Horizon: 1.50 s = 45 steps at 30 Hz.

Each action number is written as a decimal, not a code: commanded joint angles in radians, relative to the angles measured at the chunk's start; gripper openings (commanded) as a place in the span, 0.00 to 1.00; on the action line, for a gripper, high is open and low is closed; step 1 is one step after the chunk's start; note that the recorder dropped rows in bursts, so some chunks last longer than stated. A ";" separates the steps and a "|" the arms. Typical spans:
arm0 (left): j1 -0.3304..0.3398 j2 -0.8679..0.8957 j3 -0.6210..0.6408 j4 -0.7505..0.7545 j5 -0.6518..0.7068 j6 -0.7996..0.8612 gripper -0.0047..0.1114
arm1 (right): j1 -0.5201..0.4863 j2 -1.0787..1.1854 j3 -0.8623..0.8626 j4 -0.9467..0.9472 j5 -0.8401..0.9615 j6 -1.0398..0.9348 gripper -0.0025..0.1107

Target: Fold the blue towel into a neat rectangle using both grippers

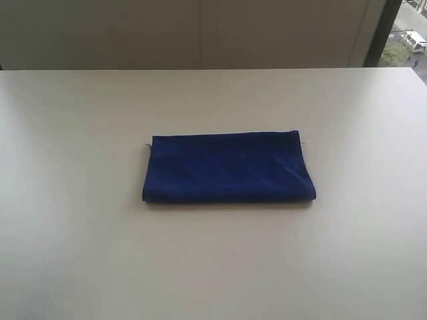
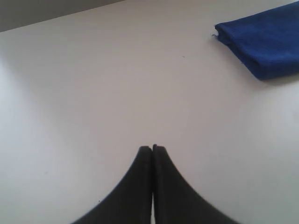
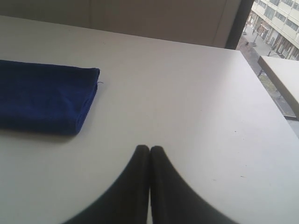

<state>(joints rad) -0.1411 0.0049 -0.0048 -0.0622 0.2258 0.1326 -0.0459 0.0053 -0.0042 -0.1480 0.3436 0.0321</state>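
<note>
The blue towel (image 1: 228, 167) lies flat in the middle of the white table (image 1: 80, 253), folded into a compact rectangle with its thick folded edge towards the near side. Neither arm shows in the exterior view. In the left wrist view my left gripper (image 2: 152, 148) is shut with nothing in it, above bare table, and the blue towel (image 2: 264, 42) lies well away from it. In the right wrist view my right gripper (image 3: 149, 148) is likewise shut and empty, apart from the blue towel (image 3: 44, 95).
The table's far edge (image 1: 200, 69) meets a pale wall. On the right a window (image 3: 275, 23) shows a street and buildings, and the table's right edge (image 3: 268, 98) runs close to it.
</note>
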 commanded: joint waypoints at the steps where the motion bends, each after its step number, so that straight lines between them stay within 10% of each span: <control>1: -0.006 -0.005 0.005 -0.003 -0.001 -0.002 0.04 | 0.005 -0.005 0.004 0.001 -0.009 -0.010 0.02; 45: -0.006 -0.005 0.005 -0.008 -0.008 -0.144 0.04 | 0.005 -0.005 0.004 0.001 -0.009 -0.010 0.02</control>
<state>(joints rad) -0.1411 0.0049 -0.0048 -0.0605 0.2223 -0.0072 -0.0459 0.0053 -0.0042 -0.1480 0.3436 0.0321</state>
